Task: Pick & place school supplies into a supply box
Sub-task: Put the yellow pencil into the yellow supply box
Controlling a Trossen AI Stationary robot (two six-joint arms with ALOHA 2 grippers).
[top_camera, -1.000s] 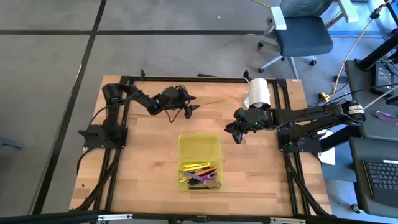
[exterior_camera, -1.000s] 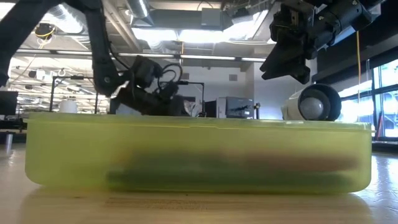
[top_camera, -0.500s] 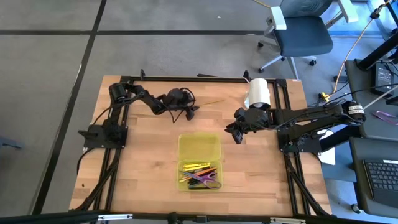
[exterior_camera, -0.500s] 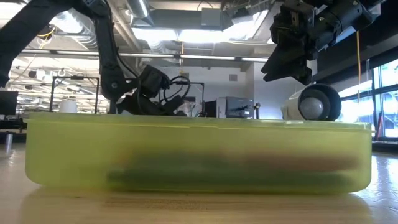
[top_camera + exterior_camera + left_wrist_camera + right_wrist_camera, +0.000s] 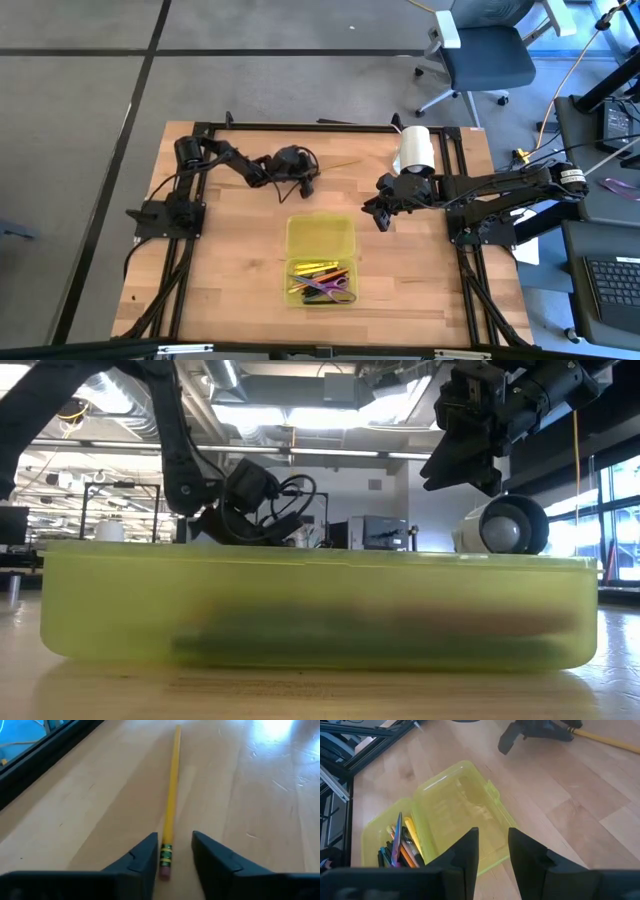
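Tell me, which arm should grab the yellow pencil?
The left. Its gripper is open, with the pencil's eraser end between the fingers. The right gripper hangs farther off, beside the box.

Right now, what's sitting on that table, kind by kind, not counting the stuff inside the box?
Pencil: 1, loose, its eraser end between the open left gripper's fingers.
Box: 1, open, its contents too jumbled to count.
White lamp: 1.
Total: 3.
The right gripper hovers open beside the box.
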